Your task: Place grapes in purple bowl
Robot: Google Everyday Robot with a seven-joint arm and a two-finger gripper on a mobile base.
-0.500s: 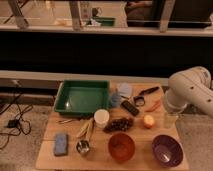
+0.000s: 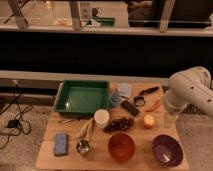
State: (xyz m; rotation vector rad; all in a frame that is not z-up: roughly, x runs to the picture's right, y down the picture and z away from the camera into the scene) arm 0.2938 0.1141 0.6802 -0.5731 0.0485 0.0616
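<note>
**Status: grapes on worktop, purple bowl empty**

1. The wooden worktop carries all items. Clock directions below are taken from the worktop's centre, with 12 o'clock pointing to the far edge.

2. The grapes lie flat on the worktop close to the centre, slightly toward 6 o'clock. They form a dark, lumpy bunch with nothing gripping them. A white cup stands just beside them at their 9 o'clock. A round yellow-orange fruit sits near them at their 3 o'clock.

3. The purple bowl stands upright at about 4 o'clock, near the front right corner. Nothing shows inside it. An orange-red bowl stands at 6 o'clock, just in front of the grapes and apart from the purple bowl.

4. The white arm enters from the right at 3 o'clock. The gripper appears to be the pale part hanging below it, at the right edge of the worktop. It sits beyond the yellow-orange fruit and behind the purple bowl. Whether the gripper is apart or together cannot be told from this view. Nothing can be seen held in it.

5. Other items: a green tray lies at 10 o'clock. A blue sponge lies at 8 o'clock, with a small metal cup just to its right.
</note>
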